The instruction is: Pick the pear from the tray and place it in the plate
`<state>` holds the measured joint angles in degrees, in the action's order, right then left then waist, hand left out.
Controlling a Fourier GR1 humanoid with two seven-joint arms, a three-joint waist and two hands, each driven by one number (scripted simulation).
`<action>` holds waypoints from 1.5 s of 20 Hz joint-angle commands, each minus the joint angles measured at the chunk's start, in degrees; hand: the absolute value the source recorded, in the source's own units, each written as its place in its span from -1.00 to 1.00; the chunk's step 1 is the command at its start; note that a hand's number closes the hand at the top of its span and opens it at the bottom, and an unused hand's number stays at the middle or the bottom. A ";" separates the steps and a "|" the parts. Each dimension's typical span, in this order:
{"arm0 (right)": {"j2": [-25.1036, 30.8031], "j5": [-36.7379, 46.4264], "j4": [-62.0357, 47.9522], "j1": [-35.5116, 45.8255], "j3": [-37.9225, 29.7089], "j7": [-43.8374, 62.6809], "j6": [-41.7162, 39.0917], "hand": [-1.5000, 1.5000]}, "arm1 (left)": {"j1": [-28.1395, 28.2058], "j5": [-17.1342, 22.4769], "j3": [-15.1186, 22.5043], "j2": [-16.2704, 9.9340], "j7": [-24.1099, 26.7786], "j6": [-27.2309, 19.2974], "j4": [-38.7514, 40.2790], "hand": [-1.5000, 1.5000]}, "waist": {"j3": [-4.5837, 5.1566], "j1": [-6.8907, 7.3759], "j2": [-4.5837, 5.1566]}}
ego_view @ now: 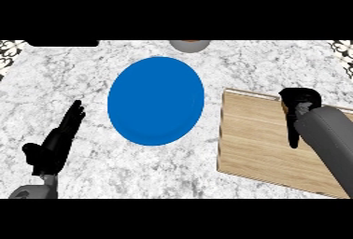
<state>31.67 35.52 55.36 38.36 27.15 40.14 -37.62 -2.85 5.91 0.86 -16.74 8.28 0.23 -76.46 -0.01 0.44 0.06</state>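
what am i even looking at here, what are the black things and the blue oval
This is one picture, taken as if from a humanoid robot's head, looking steeply down at a marbled kitchen counter. The black shapes are its two hands on grey forearms. The left hand rests open at the lower left, fingers straight. The right hand is over a wooden tray at the right, fingers curled; whatever it may hold is hidden, so I cannot see the pear. The blue oval is a round plate, with nothing on it. A grey object sits at the top edge, cut off, so I cannot tell what it is.
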 commanded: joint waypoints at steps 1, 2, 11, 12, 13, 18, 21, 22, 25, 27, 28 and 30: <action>-0.41 0.43 -2.85 -1.68 -2.74 -4.67 -1.05 1.00 | 1.13 -0.51 -0.14 1.41 -0.53 -0.68 -2.20 0.00 | 0.00 -0.04 -0.03; -1.72 0.67 -3.97 0.07 -1.54 -4.88 -4.28 1.00 | 1.77 -0.49 -0.64 0.77 1.75 0.63 -0.01 0.00 | 0.01 0.11 0.03; 0.90 6.38 -5.66 -0.36 -1.69 -16.53 0.08 1.00 | 0.48 -2.63 -0.41 2.10 0.53 -0.67 -0.08 0.00 | 0.00 0.07 0.03; -0.39 7.03 -6.33 -1.36 -1.75 -17.98 3.76 1.00 | 1.28 0.06 -2.69 -1.50 0.29 3.60 -0.68 0.00 | -0.02 0.27 0.05; -4.57 4.84 0.81 -6.66 -4.64 -8.15 8.98 1.00 | 0.83 -1.41 -1.03 0.59 -2.39 0.40 -2.37 0.00 | -0.01 -1.06 -0.43; -12.35 3.30 9.70 -11.86 -13.07 3.38 29.02 1.00 | 3.82 -0.05 -4.32 0.04 -1.35 -1.24 -0.13 0.00 | -0.22 -8.05 -3.72; -15.23 8.95 19.57 -14.50 -9.81 8.41 37.05 1.00 | 4.79 -0.10 -4.66 -0.13 -0.95 -1.18 0.65 0.00 | 0.19 -8.22 -3.57; -16.42 11.09 22.25 -17.07 -8.16 9.60 40.03 1.00 | 5.05 0.02 -4.75 0.51 -0.68 -1.71 0.44 0.00 | 0.17 -7.93 -3.24; -20.58 15.83 31.75 -21.83 -3.24 14.25 44.65 1.00 | 5.32 0.09 -4.84 -0.18 -0.10 -0.86 0.01 0.00 | 0.21 -7.44 -2.94; -19.94 20.24 39.56 -24.72 -0.04 18.39 44.81 1.00 | 4.70 -0.34 -4.55 -0.08 0.43 -1.06 -0.74 0.00 | 0.25 -6.93 -2.59; -21.28 23.93 41.75 -25.39 2.76 21.65 45.01 1.00 | 4.83 0.43 -4.87 -1.41 -1.01 0.38 -1.35 0.00 | 0.24 -5.99 -2.47; -21.36 28.25 49.12 -28.89 6.50 24.86 43.92 1.00 | 4.89 0.56 -5.03 -0.83 -0.49 0.22 -0.26 0.00 | 0.28 -6.16 -2.21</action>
<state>12.16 56.34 92.85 14.59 27.60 57.04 4.49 1.98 6.18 -3.94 -17.36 7.79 -0.09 -77.09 0.26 -6.14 -2.60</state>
